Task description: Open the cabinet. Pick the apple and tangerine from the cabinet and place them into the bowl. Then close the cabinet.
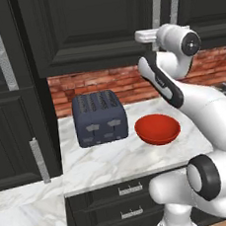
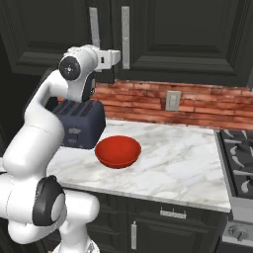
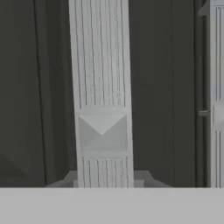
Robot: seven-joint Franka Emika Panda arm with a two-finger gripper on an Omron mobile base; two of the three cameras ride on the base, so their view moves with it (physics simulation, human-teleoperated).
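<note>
Above the marble counter (image 1: 105, 160), I see the black cabinet (image 1: 95, 22) with both raised-panel doors shut and two brushed silver bar handles (image 2: 125, 37) side by side at the door seam. My gripper (image 2: 117, 56) is raised against the left handle (image 3: 101, 87) (fingertips hidden, so I cannot tell its state). The glossy red bowl (image 1: 157, 129) sits empty beside the ribbed blue-grey toaster (image 1: 99, 117), with bare counter toward the stove (image 2: 238, 160).

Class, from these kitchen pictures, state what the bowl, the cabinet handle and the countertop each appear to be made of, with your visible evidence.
Bowl: probably glazed ceramic or plastic; glossy, uniform red.
Cabinet handle: looks like brushed metal; silver-grey with fine vertical streaks.
Countertop: seemingly polished marble; white with grey veining.
</note>
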